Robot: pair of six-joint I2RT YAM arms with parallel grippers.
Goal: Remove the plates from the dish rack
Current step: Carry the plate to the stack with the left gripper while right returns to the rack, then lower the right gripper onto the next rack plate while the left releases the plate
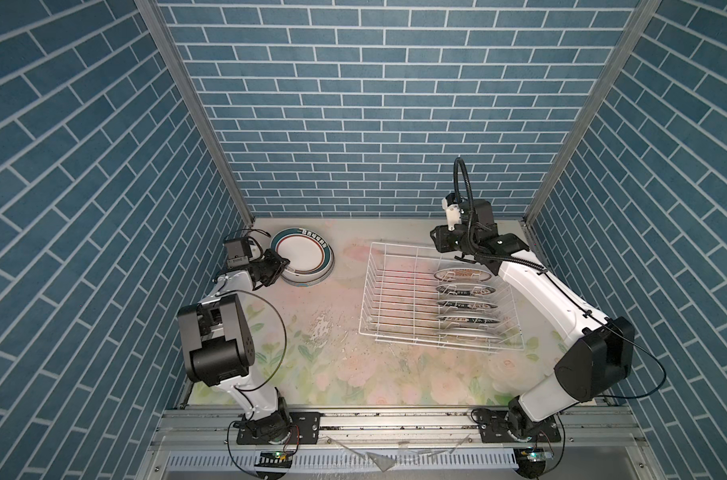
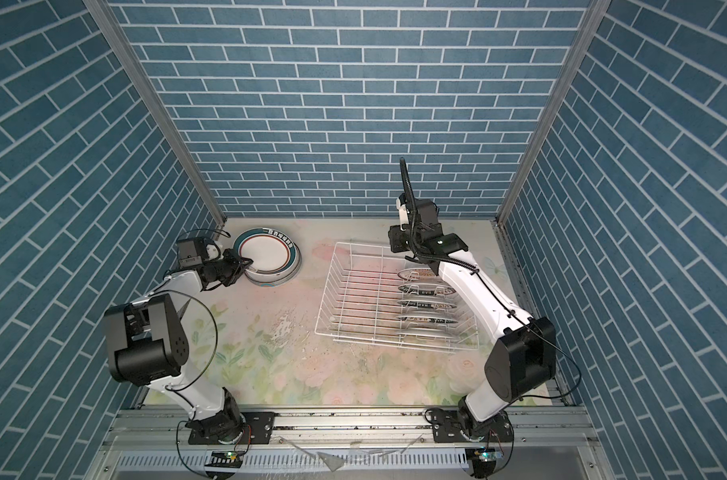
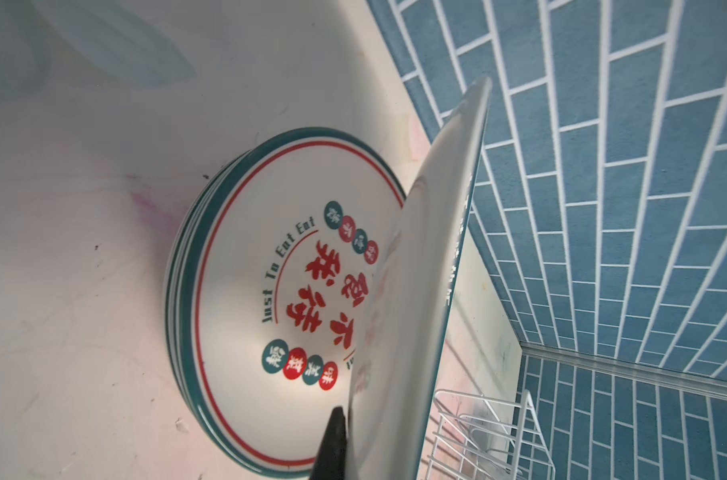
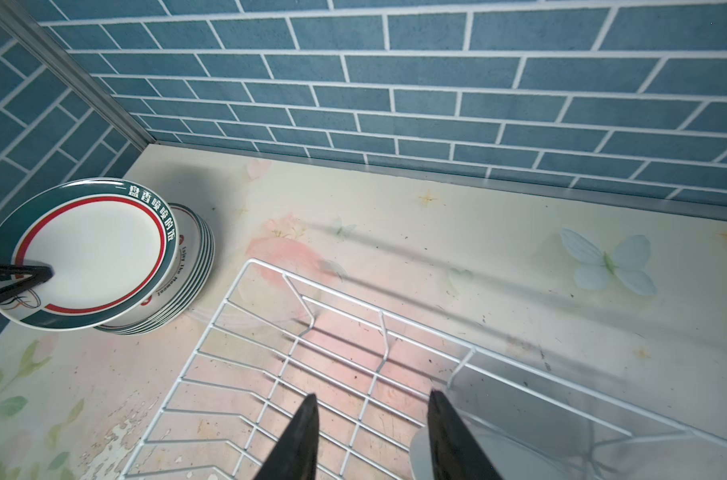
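Left gripper [image 1: 279,266]: jaws clamped on the rim of the held plate [image 1: 301,254]. The right wrist view shows the black fingers [image 4: 20,272] pinching its green border. One finger [image 3: 332,444] lies against the plate [image 3: 415,291] in the left wrist view.

The held plate [image 4: 91,253] is white with a red ring, a dark green rim and white lettering. It sits tilted over the stack [image 1: 316,279], partly overlapping it. Can't tell whether the two touch.

The stack [image 4: 195,257] is several green-rimmed plates lying flat on the table [image 1: 332,365]. It sits off the far-left corner of the dish rack [image 1: 403,246], well apart from it. Its top plate [image 3: 245,270] carries red characters and "Just To Eat Eat".

Right gripper [image 4: 374,436]: jaws apart, nothing between them. It hangs over the rack's far edge [image 4: 353,302], toward the far-right corner [image 1: 438,240].

Racked plates [image 1: 467,305]: five stand on edge in the rack's right-hand column, in one row front to back, visible in both top views [image 2: 428,305]. The farthest one [image 1: 463,275] has a sunburst face. The rack's left and middle columns show bare wire.
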